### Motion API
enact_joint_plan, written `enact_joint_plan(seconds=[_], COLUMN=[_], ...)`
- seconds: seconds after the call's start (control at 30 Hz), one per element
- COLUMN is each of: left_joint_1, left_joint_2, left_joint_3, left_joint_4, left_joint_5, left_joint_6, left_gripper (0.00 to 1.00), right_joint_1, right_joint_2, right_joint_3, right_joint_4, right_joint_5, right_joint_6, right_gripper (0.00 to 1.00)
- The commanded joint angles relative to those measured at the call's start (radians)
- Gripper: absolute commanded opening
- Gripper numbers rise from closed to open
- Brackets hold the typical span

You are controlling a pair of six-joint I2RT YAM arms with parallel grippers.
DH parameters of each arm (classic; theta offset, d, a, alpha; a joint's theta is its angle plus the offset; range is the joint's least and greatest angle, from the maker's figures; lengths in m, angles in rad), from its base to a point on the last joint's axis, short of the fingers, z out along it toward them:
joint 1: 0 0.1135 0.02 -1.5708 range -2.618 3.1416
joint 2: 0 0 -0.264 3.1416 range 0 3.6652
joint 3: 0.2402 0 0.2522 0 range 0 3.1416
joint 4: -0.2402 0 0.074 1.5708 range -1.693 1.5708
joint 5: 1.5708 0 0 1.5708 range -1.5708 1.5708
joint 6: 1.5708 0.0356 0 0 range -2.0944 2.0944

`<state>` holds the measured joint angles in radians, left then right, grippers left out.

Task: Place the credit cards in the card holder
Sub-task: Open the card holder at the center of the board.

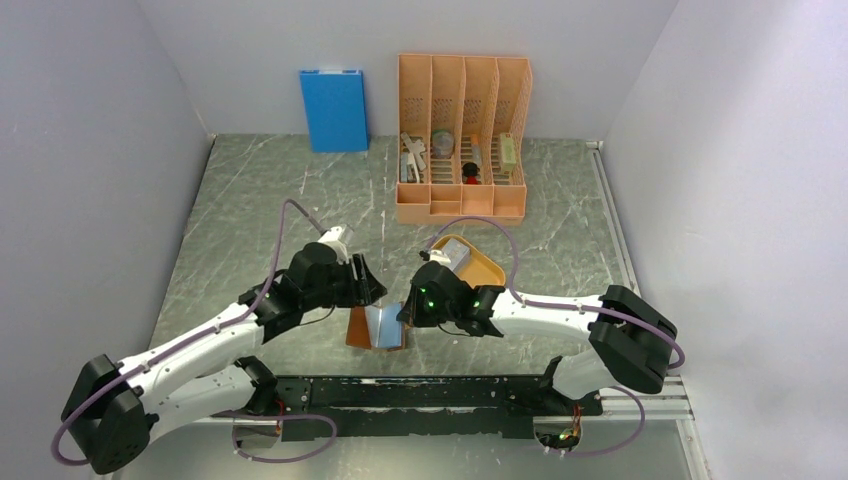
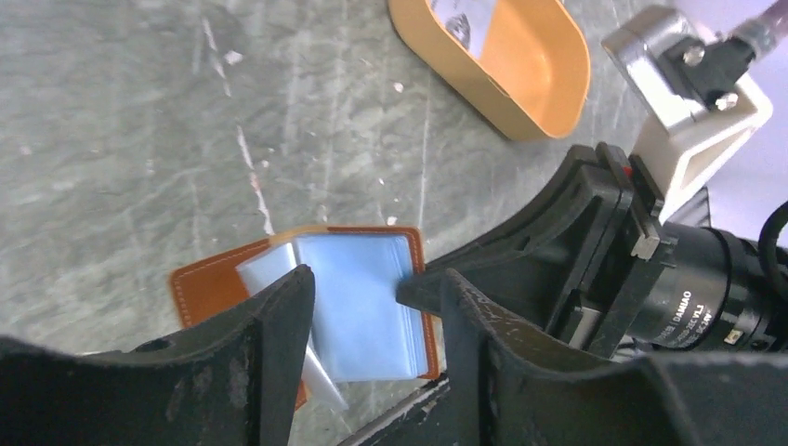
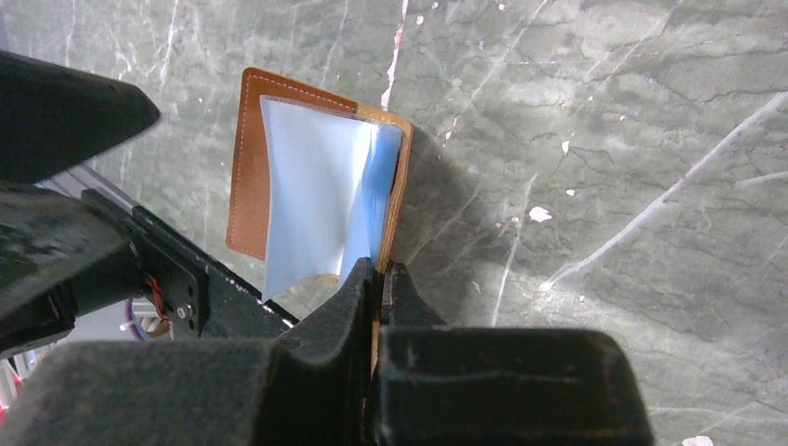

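- Plainly, the holder [image 1: 378,327] was found lying open on the table [image 1: 250,200] at the lower centre of the top view, with its bluish sleeves [image 2: 362,307] fanned upward from the brown cover.
- The right gripper [image 3: 381,276] was seen clamped on the edge of the cover, at the lower middle of the right wrist view.
- The left gripper [image 2: 358,288] was seen with its jaws apart and nothing between them, poised over the sleeves.
- One silvery card [image 2: 462,19] could be made out in the orange tray [image 2: 548,84] at the top edge of the left wrist view.
- Whether any card already sat inside a sleeve could not be told.
- The card was judged light, thin, stiff and slick.
- It would best be pinched across its faces near one short end, so that most of its length was left free to lead into a sleeve.
- Lying flat, it would be hard to get a finger under, and the tray's sloped wall might be used to tip an edge up.
- The sleeves were judged soft and floppy, with mouths likely to collapse or cling.
- The holder itself was judged light enough to slide, so it was best gripped by the stiffer cover edge, never by the sleeves.
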<state>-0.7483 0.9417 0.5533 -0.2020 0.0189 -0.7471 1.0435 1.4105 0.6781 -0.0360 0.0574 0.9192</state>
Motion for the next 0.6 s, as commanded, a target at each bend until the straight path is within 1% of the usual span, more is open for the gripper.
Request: enact_joint_plan(seconds=[0.0, 0.1, 0.2, 0.47, 0.57], left_joint_1=[-0.008, -0.011, -0.014, -0.014, -0.014], left_joint_2=[0.046, 0.081, 0.115, 0.172, 0.193], left_joint_3=[-0.044, -0.07, -0.084, -0.159, -0.173], left_joint_4=[0.134, 0.18, 0.161, 0.155, 0.149], left_joint_5=[0.156, 0.182, 0.16, 0.095, 0.066], left_joint_6=[-0.044, -0.052, -0.048, -0.031, -0.031], left_gripper=[0.53, 0.45, 0.37, 0.31, 0.27], right_joint_1=[0.002, 0.001, 0.001, 0.002, 0.001], right_joint_2=[-0.009, -0.003, -0.001, -0.024, -0.036], right_joint_3=[0.0, 0.001, 0.0, -0.023, -0.036], right_joint_4=[-0.007, -0.006, -0.003, 0.013, 0.01], right_joint_5=[0.016, 0.016, 0.014, 0.003, 0.003], right_joint_6=[-0.007, -0.007, -0.006, -0.008, -0.004], right_gripper=[0.0, 0.0, 0.0, 0.0, 0.08])
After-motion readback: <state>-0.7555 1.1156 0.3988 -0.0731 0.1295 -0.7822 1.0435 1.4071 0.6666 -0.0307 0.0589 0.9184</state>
